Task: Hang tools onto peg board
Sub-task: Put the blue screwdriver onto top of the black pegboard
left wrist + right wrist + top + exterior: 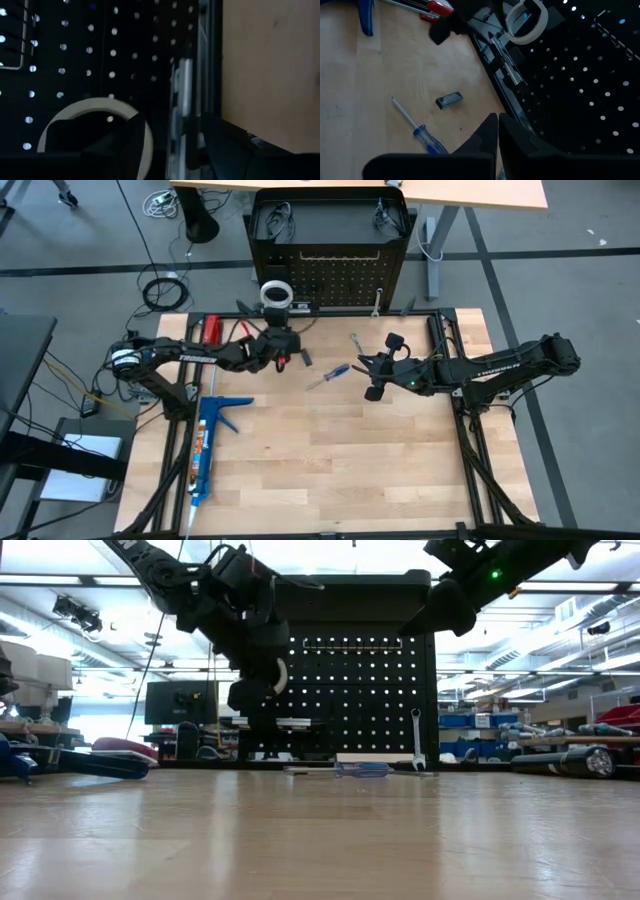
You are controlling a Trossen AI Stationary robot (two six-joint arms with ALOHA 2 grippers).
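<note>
The black peg board stands at the table's far edge. A white tape roll hangs on its front, left of the middle. My left gripper is open just before the roll, pointing at the board, and one finger shows in front of the roll. A silver wrench stands upright against the board's right part. The blue-handled screwdriver lies flat on the table. Right of it, above the table, my right gripper hovers shut and holds nothing. My left gripper has its fingers level toward the peg board, beside the tape roll's lower rim. I cannot tell whether a finger touches the roll.
A long blue caulking gun lies at the table's left, and a red-handled tool at the far left. A small silver wrench and a small dark block lie near the board's foot. The near half of the wooden table is bare but for the caulking gun.
</note>
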